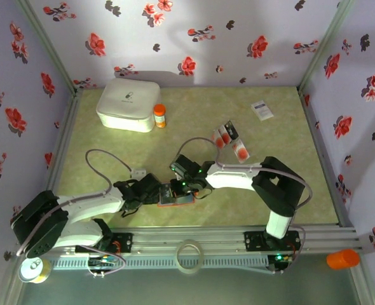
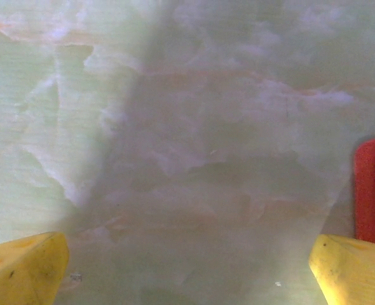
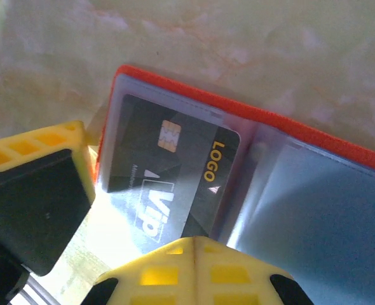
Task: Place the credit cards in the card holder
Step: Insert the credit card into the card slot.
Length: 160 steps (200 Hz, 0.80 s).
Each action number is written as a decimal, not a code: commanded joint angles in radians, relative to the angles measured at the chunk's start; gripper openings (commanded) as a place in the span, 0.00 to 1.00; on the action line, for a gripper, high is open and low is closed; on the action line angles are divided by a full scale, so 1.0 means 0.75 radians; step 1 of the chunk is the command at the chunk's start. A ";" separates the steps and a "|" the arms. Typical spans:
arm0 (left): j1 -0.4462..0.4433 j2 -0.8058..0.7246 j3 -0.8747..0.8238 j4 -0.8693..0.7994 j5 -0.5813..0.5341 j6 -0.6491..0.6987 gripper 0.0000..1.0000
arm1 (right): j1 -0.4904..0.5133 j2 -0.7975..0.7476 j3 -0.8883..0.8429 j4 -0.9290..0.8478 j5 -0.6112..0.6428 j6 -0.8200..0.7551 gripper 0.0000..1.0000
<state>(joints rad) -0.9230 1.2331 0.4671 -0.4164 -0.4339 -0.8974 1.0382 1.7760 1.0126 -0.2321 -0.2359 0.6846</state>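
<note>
One dark credit card [image 3: 168,171], with a gold chip, a white "VIP" and a yellow "LOGO", lies on the left half of the opened card holder [image 3: 270,124]. Part of it seems tucked under clear plastic, though glare blurs that edge. The holder's other half shows a bare grey-blue panel [image 3: 327,216]. The right fingers [image 3: 194,254] are pressed flat together and their tip meets the card's near edge; whether they nip that edge or only butt against it I cannot tell. From those fingers the card lies straight ahead, toward the holder's orange far rim, so the coming move looks like a short push along that line. In the overhead view the holder sits near the front middle of the counter [image 1: 111,146], between the two arms, with its long axis running left to right. The left fingers [image 1: 156,194] stand wide apart with nothing in them, just beside the holder's left end, well placed to steady it. Several more credit cards [image 1: 229,136] lie fanned well behind, nearer the right arm.
</note>
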 commanded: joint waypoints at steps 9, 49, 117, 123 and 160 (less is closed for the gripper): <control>0.008 0.054 -0.009 0.039 0.054 0.039 1.00 | 0.024 0.039 -0.001 0.030 -0.014 0.026 0.01; 0.008 0.074 -0.019 0.064 0.071 0.032 1.00 | 0.045 0.078 0.041 0.037 -0.036 0.035 0.00; 0.006 0.043 -0.026 0.050 0.072 0.023 1.00 | 0.050 0.058 0.065 0.021 -0.038 0.025 0.00; 0.006 0.036 -0.025 0.041 0.068 0.023 1.00 | 0.049 0.045 0.064 0.011 -0.030 0.021 0.00; 0.006 -0.063 -0.023 -0.018 0.018 -0.026 1.00 | 0.025 -0.051 0.026 -0.036 0.023 0.002 0.00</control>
<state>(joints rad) -0.9226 1.2327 0.4667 -0.3790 -0.4255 -0.8955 1.0611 1.8072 1.0382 -0.2253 -0.2512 0.6910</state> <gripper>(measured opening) 0.996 0.064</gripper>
